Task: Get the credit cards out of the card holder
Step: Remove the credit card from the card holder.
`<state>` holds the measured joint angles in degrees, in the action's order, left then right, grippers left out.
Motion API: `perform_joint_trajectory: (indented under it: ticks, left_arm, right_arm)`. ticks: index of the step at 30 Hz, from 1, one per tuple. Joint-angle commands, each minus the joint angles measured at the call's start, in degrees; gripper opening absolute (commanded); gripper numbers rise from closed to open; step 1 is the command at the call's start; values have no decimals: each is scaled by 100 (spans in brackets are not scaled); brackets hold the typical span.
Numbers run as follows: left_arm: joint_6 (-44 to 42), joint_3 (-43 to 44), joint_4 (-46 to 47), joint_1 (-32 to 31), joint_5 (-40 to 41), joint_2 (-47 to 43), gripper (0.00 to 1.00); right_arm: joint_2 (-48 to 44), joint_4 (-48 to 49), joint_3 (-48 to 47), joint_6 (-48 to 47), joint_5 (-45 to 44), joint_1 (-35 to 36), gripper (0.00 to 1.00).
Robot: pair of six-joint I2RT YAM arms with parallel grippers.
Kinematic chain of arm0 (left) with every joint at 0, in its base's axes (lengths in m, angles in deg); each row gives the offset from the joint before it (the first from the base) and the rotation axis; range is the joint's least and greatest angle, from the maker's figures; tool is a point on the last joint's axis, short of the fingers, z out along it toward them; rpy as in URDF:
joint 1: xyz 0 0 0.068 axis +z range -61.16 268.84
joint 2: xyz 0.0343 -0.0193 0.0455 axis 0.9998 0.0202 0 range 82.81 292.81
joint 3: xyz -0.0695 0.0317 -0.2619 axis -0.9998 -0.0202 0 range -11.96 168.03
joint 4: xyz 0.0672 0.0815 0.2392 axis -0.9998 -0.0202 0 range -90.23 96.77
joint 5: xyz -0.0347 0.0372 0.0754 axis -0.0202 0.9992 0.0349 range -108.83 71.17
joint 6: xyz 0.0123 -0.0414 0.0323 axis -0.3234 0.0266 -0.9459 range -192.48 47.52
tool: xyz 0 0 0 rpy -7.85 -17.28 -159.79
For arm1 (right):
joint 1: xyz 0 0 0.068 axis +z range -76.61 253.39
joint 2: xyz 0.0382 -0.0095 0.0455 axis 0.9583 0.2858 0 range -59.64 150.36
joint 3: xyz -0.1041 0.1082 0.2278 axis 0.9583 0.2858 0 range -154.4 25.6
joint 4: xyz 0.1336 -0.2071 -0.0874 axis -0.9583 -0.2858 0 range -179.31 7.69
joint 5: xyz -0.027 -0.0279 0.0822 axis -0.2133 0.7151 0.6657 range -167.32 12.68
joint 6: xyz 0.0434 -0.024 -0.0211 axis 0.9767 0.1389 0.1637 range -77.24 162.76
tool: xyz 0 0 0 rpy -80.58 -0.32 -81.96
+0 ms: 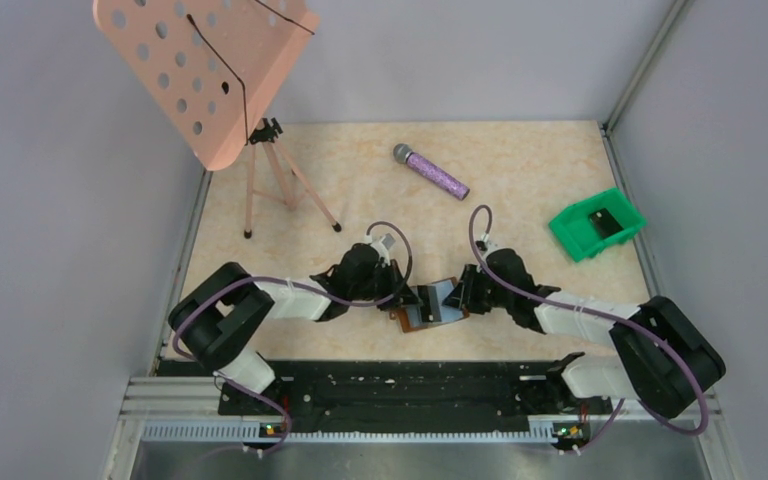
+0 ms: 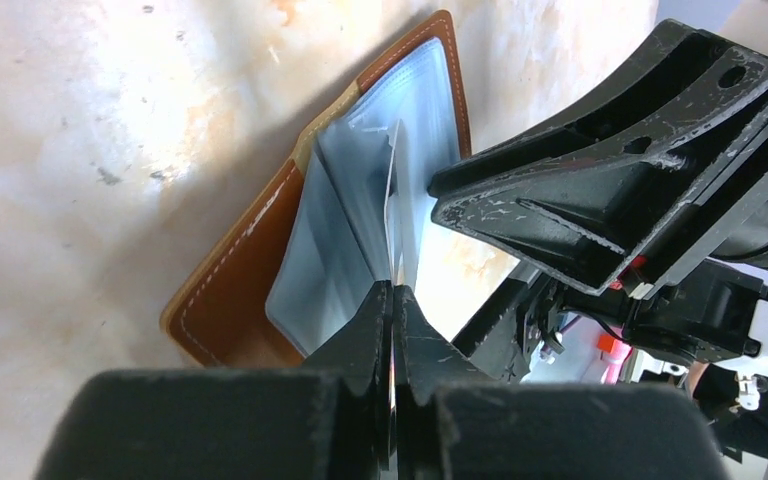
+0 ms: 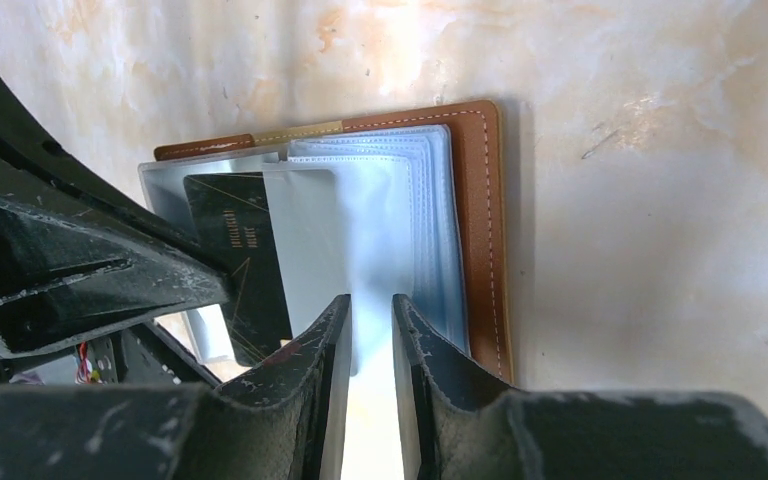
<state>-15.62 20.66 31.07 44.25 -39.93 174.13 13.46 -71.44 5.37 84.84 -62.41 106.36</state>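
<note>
The brown leather card holder (image 1: 430, 312) lies open on the table between my two grippers. Its grey-blue clear sleeves fan up in the left wrist view (image 2: 340, 240) and in the right wrist view (image 3: 430, 220). My left gripper (image 2: 392, 292) (image 1: 407, 293) is shut on the edge of one upright sleeve leaf. A black card (image 3: 230, 245) with gold lines sits in that leaf. My right gripper (image 3: 370, 312) (image 1: 457, 297) is narrowly open, with nothing between its fingers. The left arm's fingers (image 3: 100, 270) fill the left of the right wrist view.
A pink perforated music stand (image 1: 210, 70) on a tripod (image 1: 270, 185) stands at the back left. A purple glitter microphone (image 1: 432, 172) lies at the back centre. A green bin (image 1: 597, 225) sits at the right. Grey walls enclose the table.
</note>
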Motion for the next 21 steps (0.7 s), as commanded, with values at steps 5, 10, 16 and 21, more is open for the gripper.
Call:
perform_joint_trajectory:
  ticks: [5,10,16,21]
  left_arm:
    - [-236,-196,-562,199,144,-665,0]
    - [-395,-237,-860,264,205,-998,0]
    - [-681,-217,-1299,283,437,-1506,0]
    - [-957,-39,-1650,302,320,-1802,0]
  right_arm:
    - [-53,-595,0,-204,-348,-122,23]
    - [-176,-706,-151,-350,-184,-123,25]
    - [-831,-1022,-345,-612,-128,-123,31]
    - [-1477,-957,-459,-923,64,-124,33]
